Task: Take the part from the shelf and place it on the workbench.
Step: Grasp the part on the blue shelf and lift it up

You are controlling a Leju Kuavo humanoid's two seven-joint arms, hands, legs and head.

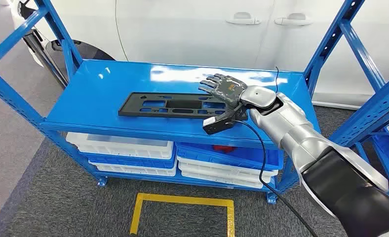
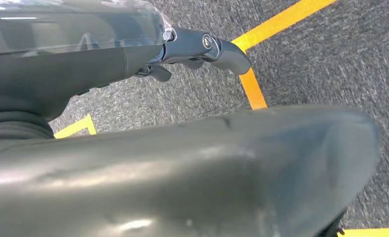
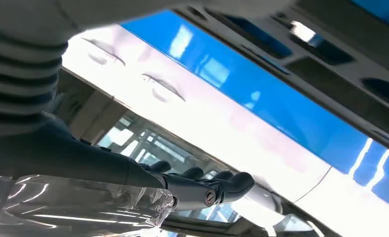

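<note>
The black part (image 1: 170,104) lies flat on the blue shelf's (image 1: 108,79) top level, toward its front edge. The right hand (image 1: 222,88) hovers over the part's right end, fingers spread and grasping nothing. The left hand (image 2: 202,49) hangs above grey carpet (image 2: 330,59) with yellow tape (image 2: 254,91), fingers loosely extended and empty.

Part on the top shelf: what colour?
Black. The flat part lies on the blue shelf; the head view shows it best.
</note>
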